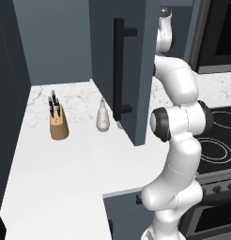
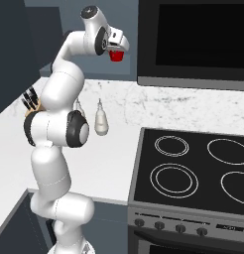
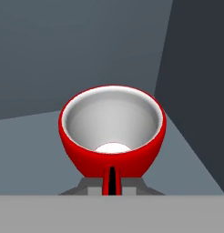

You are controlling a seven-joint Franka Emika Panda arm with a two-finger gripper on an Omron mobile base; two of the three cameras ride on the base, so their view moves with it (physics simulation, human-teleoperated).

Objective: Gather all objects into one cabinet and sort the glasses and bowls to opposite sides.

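A small glossy red mug (image 3: 112, 132) with a pale inside sits right in front of the hand camera, and my gripper (image 3: 112, 183) is shut on its near side. From the right base view, the same red mug (image 2: 116, 55) hangs high up under the gripper (image 2: 115, 48), to the left of the black oven. The hand is inside the dark slate-blue cabinet (image 3: 86, 45), with the mug over its flat shelf (image 3: 32, 150). The cabinet door (image 1: 134, 93) stands open, its black bar handle (image 1: 118, 70) facing me and hiding the hand. I cannot tell whether the mug touches the shelf.
A wooden knife block (image 1: 58, 124) and a white soap bottle (image 1: 103, 118) stand on the white marble counter (image 1: 56, 173) below. A black stovetop (image 2: 193, 168) lies to the right, with a black wall oven (image 2: 193, 39) above it.
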